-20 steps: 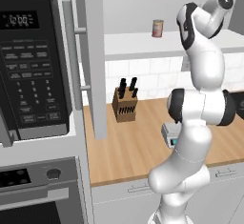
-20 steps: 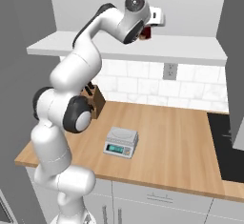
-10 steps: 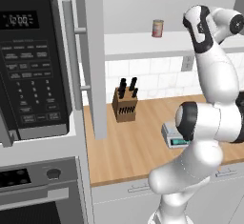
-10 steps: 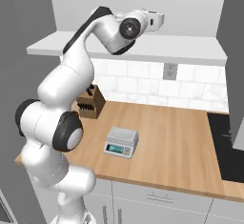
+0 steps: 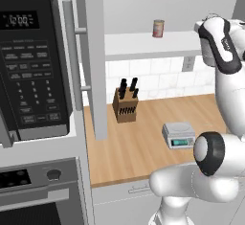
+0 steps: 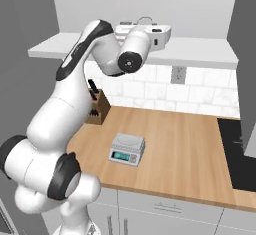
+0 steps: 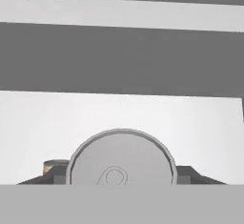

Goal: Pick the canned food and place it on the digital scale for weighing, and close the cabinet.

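In the hand view my gripper (image 7: 121, 176) is shut on the canned food (image 7: 121, 155). I look down on its round grey lid with a pull tab, and a dark fingertip (image 7: 58, 176) shows on each side of it. The can is held over the white shelf (image 7: 200, 132) of the cabinet. In the right base view my hand (image 6: 152, 33) sits at shelf height and hides the can. The digital scale (image 5: 178, 134) (image 6: 127, 148) stands bare on the wooden counter below. The cabinet door (image 5: 93, 51) stands open.
A second can with a red and yellowish label (image 5: 158, 28) (image 7: 54, 166) stands on the shelf (image 5: 143, 44), left of my hand. A knife block (image 5: 125, 102) is at the back of the counter (image 6: 190, 149). The black microwave (image 5: 31, 61) is left, a dark cooktop (image 6: 242, 154) right.
The arm's upper links have swung round and the wrist has turned. The hand stays at the shelf, a little lower. The dark red can seen earlier in the right base view is now hidden.
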